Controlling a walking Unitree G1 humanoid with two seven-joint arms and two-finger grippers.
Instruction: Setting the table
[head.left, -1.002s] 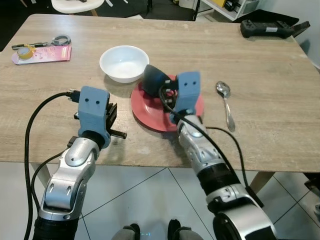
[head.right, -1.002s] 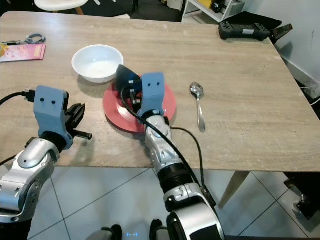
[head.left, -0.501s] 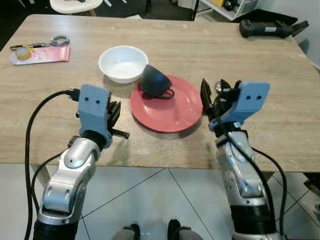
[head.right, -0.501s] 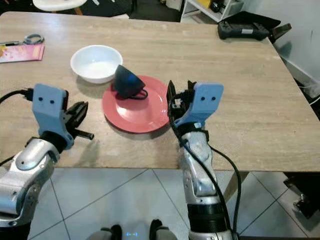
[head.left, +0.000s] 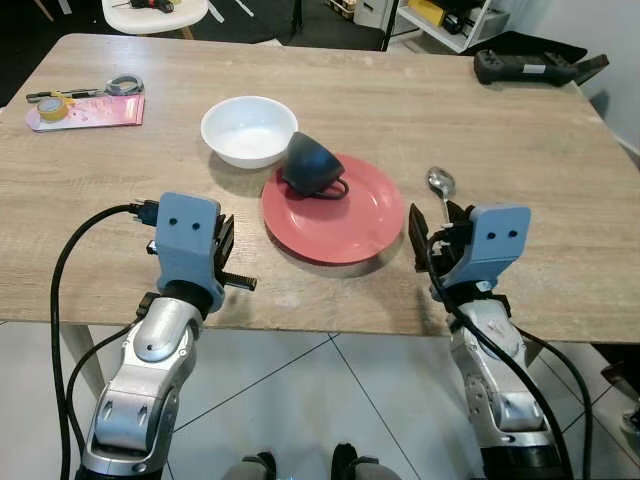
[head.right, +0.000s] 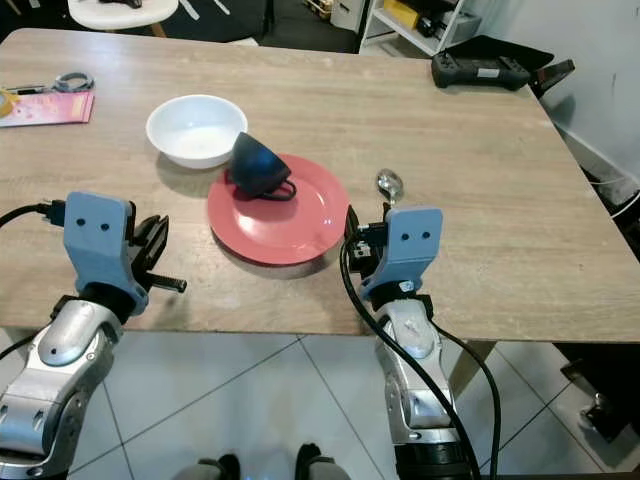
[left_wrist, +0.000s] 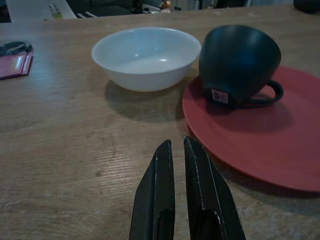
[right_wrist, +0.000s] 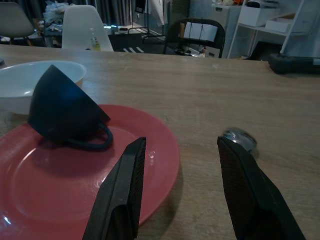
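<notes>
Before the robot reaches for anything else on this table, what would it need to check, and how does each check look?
1. Right gripper open and empty: ok.
2. Left gripper ready to grasp: not ok, its fingers are nearly closed.
3. Dark cup upright: not ok, it lies tipped on the red plate, against the white bowl.
4. Spoon reachable: ok, it lies just past the right gripper, beside the plate.
5. Plate fully on the table: ok.
</notes>
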